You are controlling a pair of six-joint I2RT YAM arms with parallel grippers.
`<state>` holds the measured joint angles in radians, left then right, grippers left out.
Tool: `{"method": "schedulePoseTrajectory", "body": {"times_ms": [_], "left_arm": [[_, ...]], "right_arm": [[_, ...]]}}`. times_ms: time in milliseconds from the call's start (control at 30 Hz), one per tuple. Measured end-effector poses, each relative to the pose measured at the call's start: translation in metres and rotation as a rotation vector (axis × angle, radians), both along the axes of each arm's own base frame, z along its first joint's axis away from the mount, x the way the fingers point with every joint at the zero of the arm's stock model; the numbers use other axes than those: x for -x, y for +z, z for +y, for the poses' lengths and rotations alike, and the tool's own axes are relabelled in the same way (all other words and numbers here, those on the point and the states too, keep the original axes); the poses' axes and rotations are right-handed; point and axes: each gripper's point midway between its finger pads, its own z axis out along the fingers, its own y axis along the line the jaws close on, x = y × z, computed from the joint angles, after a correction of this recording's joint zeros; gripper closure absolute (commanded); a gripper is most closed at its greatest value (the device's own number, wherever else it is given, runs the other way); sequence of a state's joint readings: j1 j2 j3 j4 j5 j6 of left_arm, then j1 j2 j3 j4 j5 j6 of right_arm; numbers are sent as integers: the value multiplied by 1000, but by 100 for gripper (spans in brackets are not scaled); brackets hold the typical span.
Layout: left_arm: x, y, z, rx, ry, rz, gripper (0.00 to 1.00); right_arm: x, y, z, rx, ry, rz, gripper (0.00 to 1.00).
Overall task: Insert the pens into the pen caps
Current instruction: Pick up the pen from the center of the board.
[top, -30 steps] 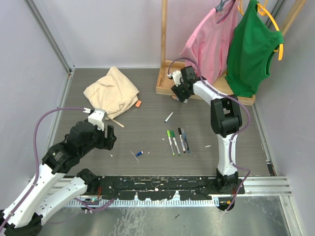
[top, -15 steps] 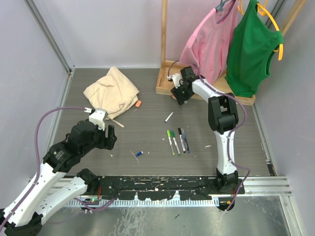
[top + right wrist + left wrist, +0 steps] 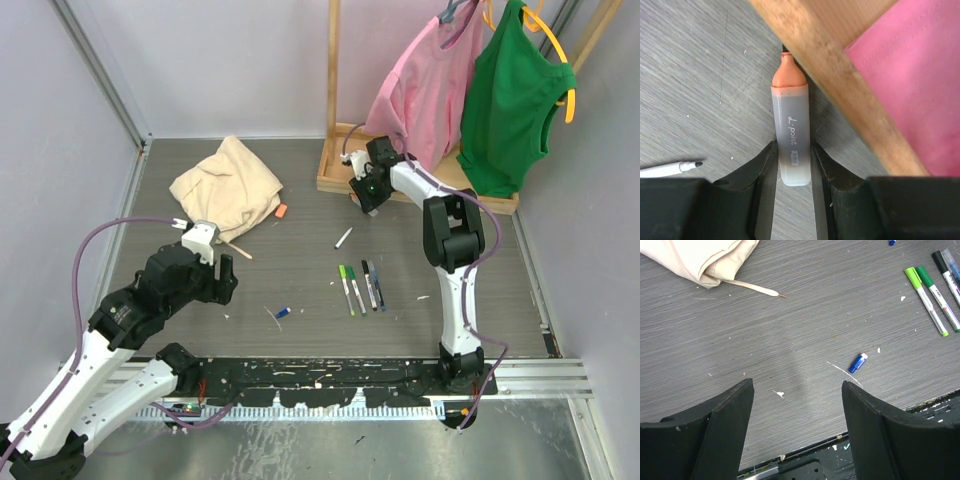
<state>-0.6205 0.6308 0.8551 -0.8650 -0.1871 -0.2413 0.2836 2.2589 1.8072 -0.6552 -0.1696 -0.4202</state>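
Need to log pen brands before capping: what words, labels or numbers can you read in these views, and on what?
"L-point": white script along the grey barrel of the orange-tipped pen, right wrist view.
Small printed block below it on that barrel: too blurred to read.
Print on the white barrels of the green pens, left wrist view: too small to read.
Nothing else legible.

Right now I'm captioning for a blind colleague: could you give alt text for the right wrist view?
The right gripper clamps the pale grey barrel of an orange-tipped pen lying on the grey table beside a wooden rack base. Pink cloth fills the right; a white pen lies lower left.
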Motion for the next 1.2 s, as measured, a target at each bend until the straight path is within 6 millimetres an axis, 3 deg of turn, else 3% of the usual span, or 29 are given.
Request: {"method": "schedulePoseTrajectory", "body": {"times_ms": [167, 267, 367, 567, 700, 867, 1033, 1200], "left_arm": [[0, 0, 0, 1, 0, -1, 28], [2, 3, 1, 11, 0, -16, 30], [4, 11, 3, 37, 1, -50, 30], [11, 45, 8, 158, 14, -197, 29], [13, 66, 11, 249, 41, -279, 29], [9, 78, 7, 329, 70, -309, 28], [4, 83, 0, 404, 95, -316, 27], [0, 85, -5, 461, 113, -304, 27]], "right_arm": [[13, 3, 3, -10, -25, 9, 84], [25, 14, 9, -23, -36, -5, 86], [34, 38, 27, -68, -41, -62, 87], [63, 97, 80, -216, -24, -202, 87], [91, 113, 119, -309, -2, -243, 88], [142, 112, 158, -431, 2, -210, 89], [186, 126, 177, -606, -45, -174, 89], [207, 155, 192, -788, -93, -164, 90]]}}
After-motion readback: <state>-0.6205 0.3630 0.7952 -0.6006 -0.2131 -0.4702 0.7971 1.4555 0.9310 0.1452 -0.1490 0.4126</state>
